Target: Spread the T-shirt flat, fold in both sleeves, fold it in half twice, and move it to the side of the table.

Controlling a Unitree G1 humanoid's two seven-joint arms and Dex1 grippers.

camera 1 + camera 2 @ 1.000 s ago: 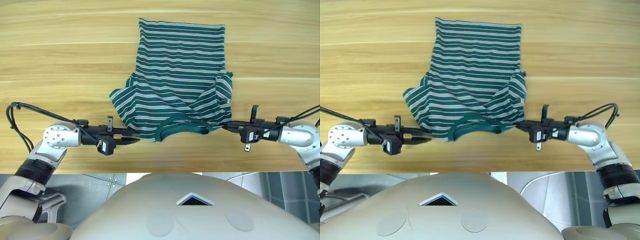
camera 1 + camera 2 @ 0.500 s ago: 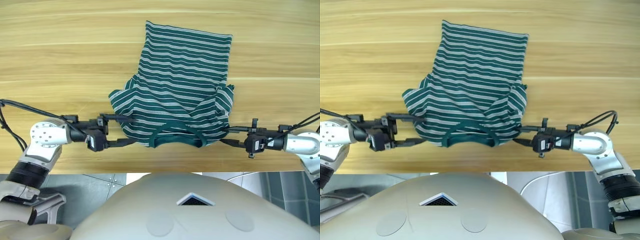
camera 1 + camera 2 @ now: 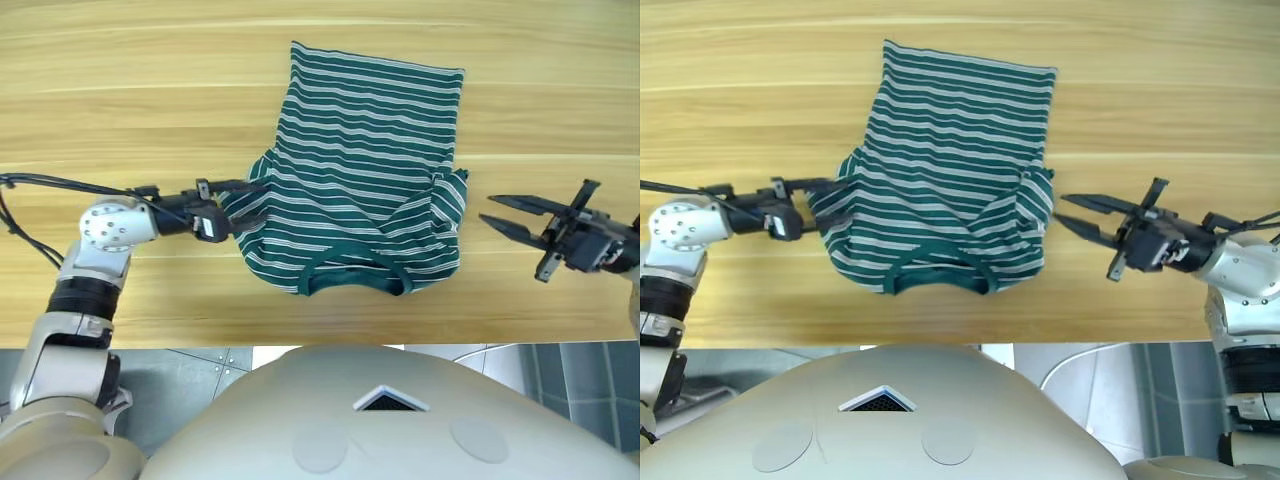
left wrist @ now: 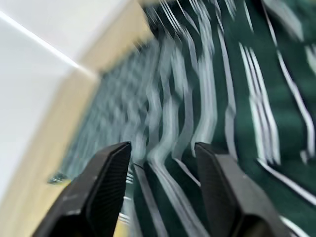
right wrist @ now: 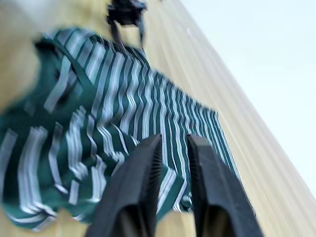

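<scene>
Roughly mid-table, the T-shirt (image 3: pixel 365 150) lies collar toward the near edge of the table (image 3: pixel 120 80), with bare wood on both sides. The left gripper (image 3: pixel 252 199) sits at the left sleeve's edge, fingers spread over the cloth; the right gripper (image 3: pixel 503 214) hovers near the right sleeve, fingers nearly closed, touching nothing
</scene>
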